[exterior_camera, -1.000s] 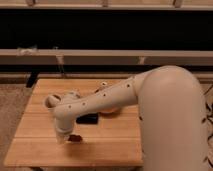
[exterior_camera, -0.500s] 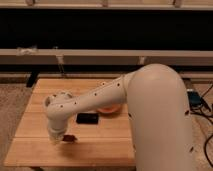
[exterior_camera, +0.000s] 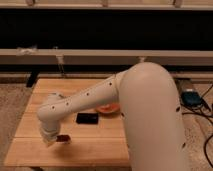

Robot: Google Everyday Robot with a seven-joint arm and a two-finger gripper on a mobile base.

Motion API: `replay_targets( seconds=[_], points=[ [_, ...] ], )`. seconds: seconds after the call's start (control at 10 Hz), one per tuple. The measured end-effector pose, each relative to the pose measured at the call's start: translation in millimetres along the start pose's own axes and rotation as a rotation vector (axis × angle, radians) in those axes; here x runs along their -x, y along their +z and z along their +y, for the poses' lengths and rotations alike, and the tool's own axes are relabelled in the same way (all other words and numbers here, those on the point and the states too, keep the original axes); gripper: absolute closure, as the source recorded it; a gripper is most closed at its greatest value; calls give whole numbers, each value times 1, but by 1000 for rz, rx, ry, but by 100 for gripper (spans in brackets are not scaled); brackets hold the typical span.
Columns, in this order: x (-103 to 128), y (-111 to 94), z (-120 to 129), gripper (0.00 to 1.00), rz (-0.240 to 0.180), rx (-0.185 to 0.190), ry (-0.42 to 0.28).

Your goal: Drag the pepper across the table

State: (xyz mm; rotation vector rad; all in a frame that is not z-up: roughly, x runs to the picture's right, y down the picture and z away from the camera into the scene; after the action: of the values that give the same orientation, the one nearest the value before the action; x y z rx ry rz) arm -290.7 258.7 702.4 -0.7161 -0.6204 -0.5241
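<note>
The pepper point(exterior_camera: 63, 138) is a small dark-red sliver above the light wooden table point(exterior_camera: 90, 150) near its front left. My gripper point(exterior_camera: 52, 139) is at the end of the white arm, above the tabletop right beside the pepper's left end, and it covers part of the pepper. The arm reaches from the right across the table's middle.
A flat black rectangle point(exterior_camera: 87, 118) lies on the table's middle. An orange plate point(exterior_camera: 109, 108) shows partly behind the arm. A dark wall with a rail runs behind the table. Cables and a box point(exterior_camera: 191, 97) lie on the floor at right.
The arm has swung further left and toward the table's front. The gripper and the pepper beside it have shifted left and forward above the tabletop.
</note>
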Motion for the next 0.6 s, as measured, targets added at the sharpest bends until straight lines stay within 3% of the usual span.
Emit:
replay_targets(
  seconds=[0.4, 0.6],
  points=[
    [22, -1, 0, 28, -14, 6, -98],
    [32, -2, 1, 20, -22, 3, -145]
  ],
)
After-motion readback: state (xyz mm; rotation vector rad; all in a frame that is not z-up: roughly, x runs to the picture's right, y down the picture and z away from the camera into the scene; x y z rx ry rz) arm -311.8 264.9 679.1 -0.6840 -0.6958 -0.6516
